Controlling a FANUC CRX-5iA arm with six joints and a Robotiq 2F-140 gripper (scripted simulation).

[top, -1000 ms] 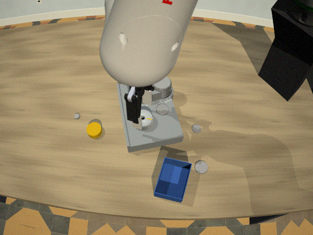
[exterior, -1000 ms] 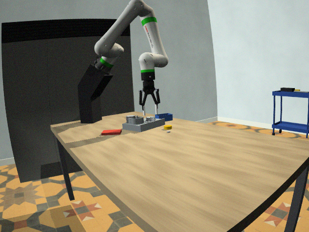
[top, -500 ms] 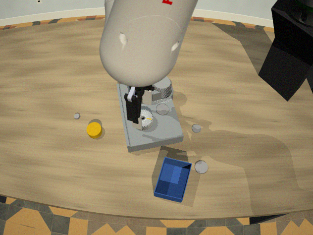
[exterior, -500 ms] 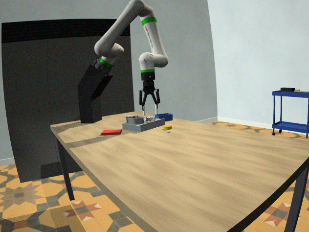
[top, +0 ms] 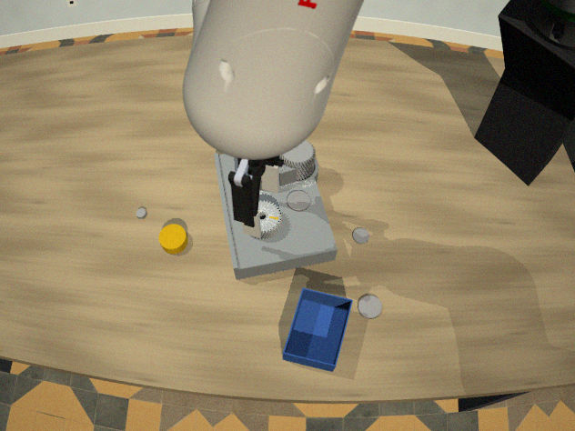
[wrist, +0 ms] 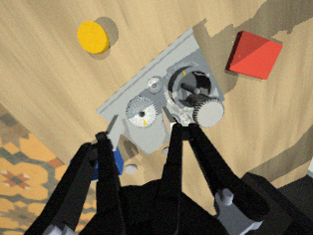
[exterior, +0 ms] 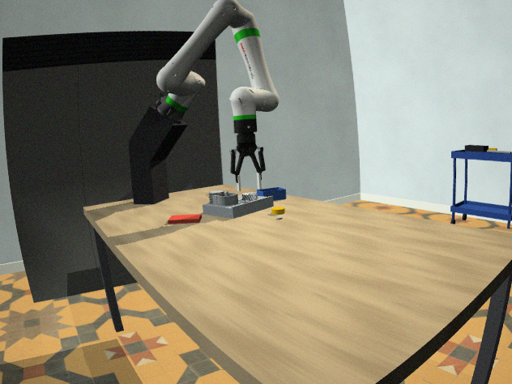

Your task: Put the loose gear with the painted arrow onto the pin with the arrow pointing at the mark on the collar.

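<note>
Gear (wrist: 141, 113) lies on case (wrist: 150, 141), fingers spread above.

Pale toothed gear with a yellow painted arrow (wrist: 141, 113) lies flat on the grey rectangular timing case (top: 297, 241), beside its collared pin (wrist: 188, 89).

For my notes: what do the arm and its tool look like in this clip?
The arm is off-white with rounded, tubular links, bright green bands at the joints and small red lettering on one link. It rises from an angled black pedestal. The tool is black, with two slim linkage fingers ending in pale pads. No loose cables are visible.
</note>
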